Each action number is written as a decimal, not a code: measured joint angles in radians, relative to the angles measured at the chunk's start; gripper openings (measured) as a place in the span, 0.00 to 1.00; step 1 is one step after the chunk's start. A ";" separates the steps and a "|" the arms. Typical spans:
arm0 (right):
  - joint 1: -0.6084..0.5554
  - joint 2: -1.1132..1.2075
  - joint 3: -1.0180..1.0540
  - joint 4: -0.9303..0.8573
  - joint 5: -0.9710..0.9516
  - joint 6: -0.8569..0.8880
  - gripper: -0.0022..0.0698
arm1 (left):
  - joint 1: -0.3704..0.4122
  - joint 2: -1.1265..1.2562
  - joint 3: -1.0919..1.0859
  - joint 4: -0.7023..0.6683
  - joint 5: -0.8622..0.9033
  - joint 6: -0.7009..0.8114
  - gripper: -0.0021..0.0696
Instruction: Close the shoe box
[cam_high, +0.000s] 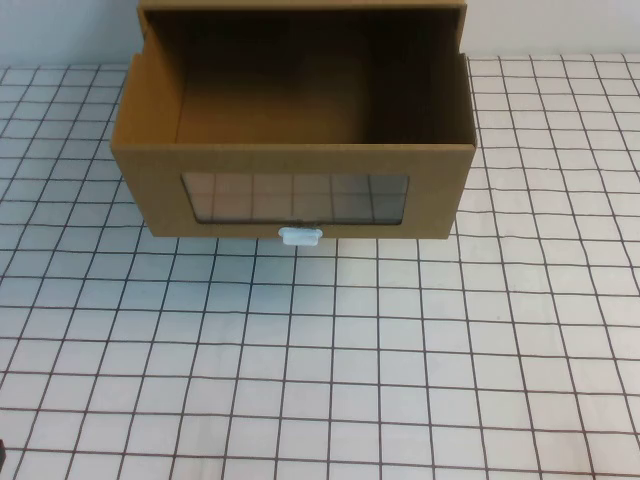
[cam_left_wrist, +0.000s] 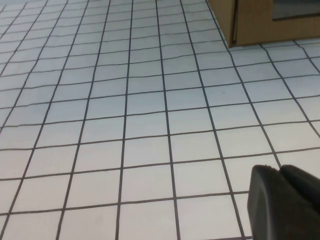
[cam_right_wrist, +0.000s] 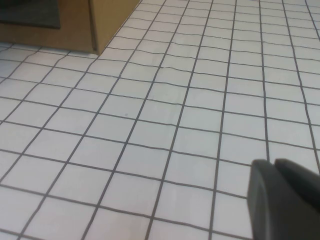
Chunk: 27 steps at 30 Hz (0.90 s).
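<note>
You see the gridded white table (cam_high: 400, 350) with broad open room in front of the shoe box (cam_high: 150, 170). This brown cardboard drawer stands at the far middle, pulled out, its top open, its rear cut off; a clear window (cam_high: 295, 198) sits above a small white tab (cam_high: 300, 236). Left gripper (cam_left_wrist: 282, 205) and right gripper (cam_right_wrist: 282, 200) hover low, well short of the box; only a dark corner of each shows, spread untellable
</note>
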 joint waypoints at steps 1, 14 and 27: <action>0.000 0.000 0.000 0.000 0.000 0.000 0.01 | 0.000 0.000 0.000 0.000 0.000 0.000 0.02; 0.000 0.000 0.000 -0.009 0.000 0.000 0.01 | 0.000 0.000 0.000 0.000 0.000 0.000 0.02; 0.000 0.000 0.000 -0.015 0.000 0.000 0.01 | 0.000 0.000 0.000 0.002 0.000 0.000 0.02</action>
